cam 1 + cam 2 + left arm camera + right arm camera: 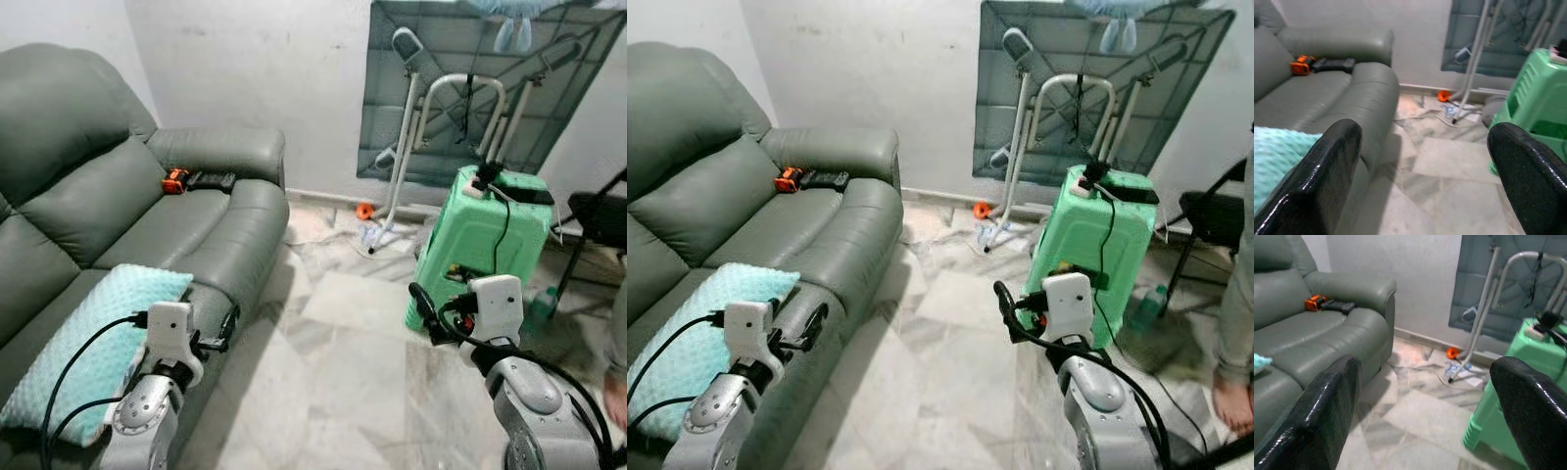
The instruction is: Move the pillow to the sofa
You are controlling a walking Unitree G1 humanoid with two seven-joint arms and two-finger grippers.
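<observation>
One pale blue pillow (88,348) lies on the near seat cushion of the grey sofa (211,230), at the left of the scene, just left of my left pincer (220,333). That pincer hangs at the sofa's front edge with its two black fingers spread wide and nothing between them. My right pincer (423,305) sits over the marble floor (323,392) to the right, near the green plastic stool (480,245), also spread wide and empty.

As I judge it, the pillow is already where the task wants it, and the step in hand is a move forward: I keep both arms still as I go, without snagging the fabric or dragging the pillow off the seat.

Counted: one pillow, one sofa, one green stool, one small orange object (174,180) beside a dark remote (211,180) on the far seat near the armrest, and one white walking frame (460,108) against the far wall. A person's bare foot (1232,403) shows at far right
</observation>
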